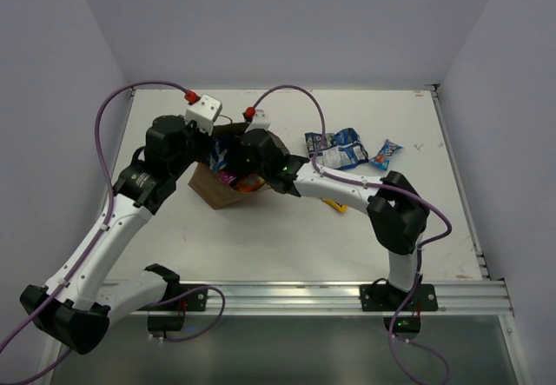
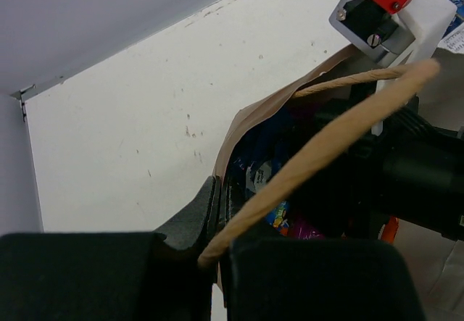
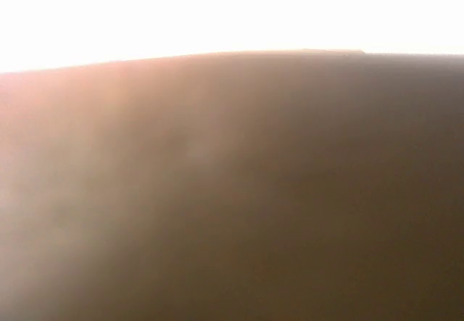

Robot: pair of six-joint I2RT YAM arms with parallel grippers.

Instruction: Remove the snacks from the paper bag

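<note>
Saw a white table (image 1: pixel 174 229) with pale walls on three sides. Found the paper bag (image 1: pixel 208 189) near the middle of the table, a bit toward 9 o'clock, standing with its mouth up. Saw the left arm (image 1: pixel 104 229) reaching in from 7 o'clock. Saw the left pincer (image 2: pixel 220 216) pressed together on the bag's top edge, pinching the brown paper between its fingers (image 2: pixel 192 216). Spotted a twisted paper handle (image 2: pixel 348 82) at the far rim. Saw the right arm (image 1: pixel 347 189) coming from 4 o'clock, with the right pincer (image 1: pixel 246 168) pushed down into the bag's mouth. Got only a brown blur from the right wrist view, so could not tell spread from pressed together for that pincer. Spotted snacks inside the bag: a magenta pouch (image 2: pixel 304 228) and an orange packet (image 1: pixel 252 183). Found more out on the table at 2 o'clock from the bag: a blue-white packet (image 1: pixel 323 142), a blue chip bag (image 1: pixel 352 153) and a small blue wrapper (image 1: pixel 387 151). Saw a yellow bar (image 1: pixel 332 202) peeking out from under the right arm.
</note>
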